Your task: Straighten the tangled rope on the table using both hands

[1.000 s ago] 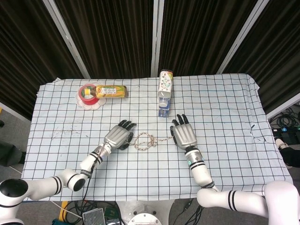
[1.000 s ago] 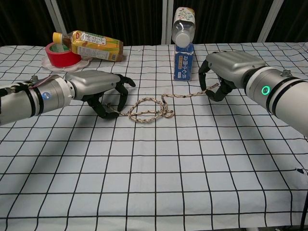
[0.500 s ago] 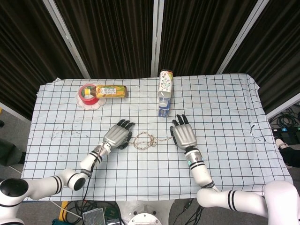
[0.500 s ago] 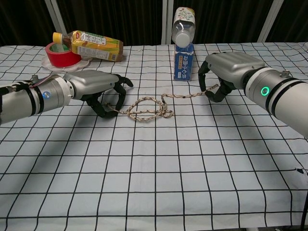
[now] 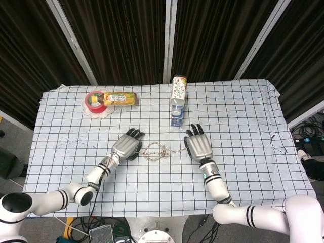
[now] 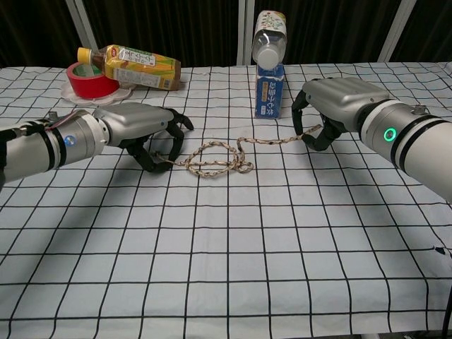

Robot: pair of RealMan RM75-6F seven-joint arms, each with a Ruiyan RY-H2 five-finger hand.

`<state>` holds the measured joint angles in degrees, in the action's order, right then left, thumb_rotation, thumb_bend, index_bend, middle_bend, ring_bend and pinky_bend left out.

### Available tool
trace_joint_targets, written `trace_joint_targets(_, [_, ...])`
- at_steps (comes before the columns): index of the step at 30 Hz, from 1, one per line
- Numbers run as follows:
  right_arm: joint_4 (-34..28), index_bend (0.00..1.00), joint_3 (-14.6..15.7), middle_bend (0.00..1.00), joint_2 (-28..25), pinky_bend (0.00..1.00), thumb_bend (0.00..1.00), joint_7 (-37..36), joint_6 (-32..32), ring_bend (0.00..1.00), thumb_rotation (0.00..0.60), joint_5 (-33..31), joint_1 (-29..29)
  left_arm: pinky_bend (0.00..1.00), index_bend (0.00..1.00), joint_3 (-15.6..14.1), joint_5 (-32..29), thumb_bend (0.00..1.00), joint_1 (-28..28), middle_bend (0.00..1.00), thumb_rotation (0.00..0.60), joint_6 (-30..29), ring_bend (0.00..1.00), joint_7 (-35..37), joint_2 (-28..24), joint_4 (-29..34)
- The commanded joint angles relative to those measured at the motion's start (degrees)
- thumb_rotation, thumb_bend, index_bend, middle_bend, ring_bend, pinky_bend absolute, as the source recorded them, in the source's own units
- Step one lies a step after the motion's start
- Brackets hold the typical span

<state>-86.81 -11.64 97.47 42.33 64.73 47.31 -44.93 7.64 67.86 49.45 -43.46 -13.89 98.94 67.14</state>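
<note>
- The left hand (image 6: 138, 127) is curling its dark fingertips (image 6: 157, 161) down onto the table, pinching the left end of the thin braided tan-and-brown rope (image 6: 215, 159); the grip is looking closed on that end, though the exact contact is partly hidden under the palm.
- The right hand (image 6: 332, 106) is hooking its fingers (image 6: 316, 138) around the rope's right end, just beside the blue-and-white carton (image 6: 270, 88); that end is lifting slightly off the cloth.
- Between the 2 hands the rope is lying roughly left to right across the checked white tablecloth (image 6: 233, 240), with its tangle of overlapping loops sitting nearer the left hand and a wavy single strand running on to the right hand.
- In the head view the loops (image 5: 155, 151) are showing between the left hand (image 5: 125, 147) and right hand (image 5: 198, 147).
- My judgement: since the long axis is already running hand to hand, drawing the 2 hands apart along that line is what should open the loops.
- A clear plastic bottle (image 6: 269, 32) is lying on its side on the carton, so the right hand's pull is wanting room there.
- Well apart, a red tape roll (image 6: 88, 79) and a yellow-labelled bottle (image 6: 138, 65) are resting at the far left.
</note>
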Motion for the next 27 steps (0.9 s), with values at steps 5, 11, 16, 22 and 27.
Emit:
trace_joint_targets(5, [-0.1, 0.64, -0.1, 0.22, -0.2, 0.0, 0.53, -0.1, 0.0, 0.0, 0.6, -0.1, 0.1, 0.0, 0.61, 0.0, 0.1, 0.38, -0.2, 0.13, 0.6, -0.7, 0.0, 0.0, 0.3, -0.4])
trace_joint_targets(11, [-0.4, 0.64, 0.0, 0.22, -0.6, 0.0, 0.53, -0.2, 0.3, 0.0, 0.6, 0.0, 0.2, 0.0, 0.62, 0.0, 0.3, 0.42, -0.6, 0.14, 0.6, -1.2, 0.0, 0.8, 0.0, 0.1])
trace_joint_targets(16, [-1.5, 0.64, 0.1, 0.22, -1.7, 0.0, 0.54, -0.7, 0.8, 0.0, 0.6, 0.6, 0.7, 0.0, 0.62, -0.1, 0.9, 0.43, -1.4, 0.15, 0.6, -2.2, 0.0, 2.2, -1.4, 1.5])
trace_joint_targets(22, [-5.5, 0.64, 0.5, 0.22, -6.4, 0.0, 0.54, -3.3, 2.9, 0.0, 0.6, 3.0, 3.1, 0.0, 0.62, -1.9, 3.9, 0.43, -4.8, 0.15, 0.6, -6.7, 0.0, 4.3, -5.7, 6.0])
trace_joint_targets(27, [-8.8, 0.64, 1.6, 0.22, -11.5, 0.0, 0.54, -6.0, 4.8, 0.0, 0.6, 5.3, 6.2, 0.0, 0.62, -4.3, 6.4, 0.43, -8.3, 0.15, 0.6, -10.1, 0.0, 6.4, -9.7, 8.7])
